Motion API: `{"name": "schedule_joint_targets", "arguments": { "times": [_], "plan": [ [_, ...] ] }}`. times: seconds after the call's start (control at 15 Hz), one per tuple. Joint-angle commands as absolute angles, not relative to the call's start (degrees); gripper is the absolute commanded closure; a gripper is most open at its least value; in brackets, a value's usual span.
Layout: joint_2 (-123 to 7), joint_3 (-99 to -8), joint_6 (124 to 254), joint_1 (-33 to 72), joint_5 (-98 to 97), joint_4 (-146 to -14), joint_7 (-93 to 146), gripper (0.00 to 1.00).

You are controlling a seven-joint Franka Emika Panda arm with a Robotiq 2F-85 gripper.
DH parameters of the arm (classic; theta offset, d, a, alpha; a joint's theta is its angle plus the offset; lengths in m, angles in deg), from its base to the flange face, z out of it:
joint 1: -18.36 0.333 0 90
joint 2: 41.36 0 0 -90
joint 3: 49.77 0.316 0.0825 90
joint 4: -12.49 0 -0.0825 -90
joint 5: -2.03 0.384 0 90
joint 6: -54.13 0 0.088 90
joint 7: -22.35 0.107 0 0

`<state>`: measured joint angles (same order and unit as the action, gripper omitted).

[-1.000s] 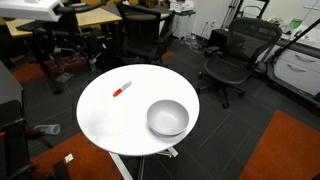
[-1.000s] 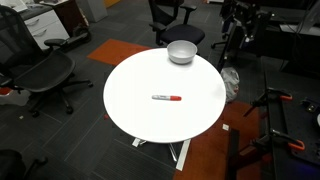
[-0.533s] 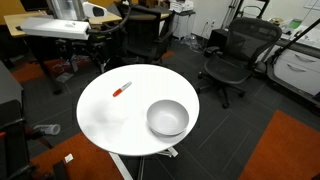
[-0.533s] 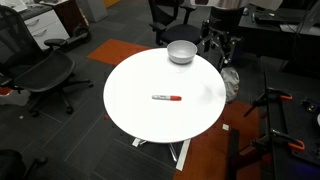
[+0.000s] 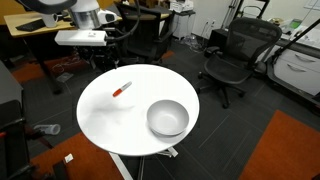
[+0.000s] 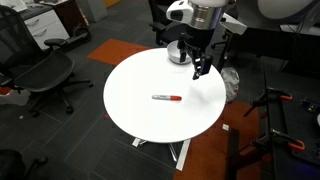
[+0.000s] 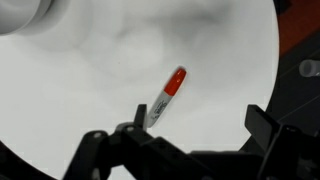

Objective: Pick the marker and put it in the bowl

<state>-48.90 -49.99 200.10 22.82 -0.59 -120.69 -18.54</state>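
Note:
The marker (image 7: 165, 97), red cap and white body, lies flat on the round white table (image 6: 140, 115); it shows in both exterior views (image 5: 122, 90) (image 6: 167, 98). The silvery bowl (image 5: 167, 118) stands upright near the table's edge, apart from the marker, and is partly hidden behind the arm in an exterior view (image 6: 178, 50). My gripper (image 7: 198, 125) is open and empty, above the table with the marker's white end beside one finger (image 7: 135, 125). In an exterior view the gripper (image 6: 198, 70) hangs between bowl and marker.
Black office chairs (image 5: 232, 58) (image 6: 45, 75) stand around the table. A desk with equipment (image 5: 40, 25) is behind the arm. The table's edge (image 7: 285, 70) and dark floor show to the right in the wrist view.
The arm has swung in from the back and now hangs over the table near the marker. The marker and bowl have not moved.

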Motion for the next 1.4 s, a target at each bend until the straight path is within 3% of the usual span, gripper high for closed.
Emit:
{"name": "schedule_joint_targets", "arguments": {
  "times": [0.0,0.53,1.07,1.33],
  "plan": [
    [-49.9,-47.9,199.9,21.0,-0.7,-120.0,-18.2,0.00],
    [-54.0,-48.2,202.4,20.9,-3.2,-117.5,-15.5,0.00],
    [-62.1,-47.3,215.3,18.7,-6.4,-115.6,-9.3,0.00],
    [-66.1,-45.0,213.5,15.8,-4.5,-112.3,-10.3,0.00]
  ]
}}
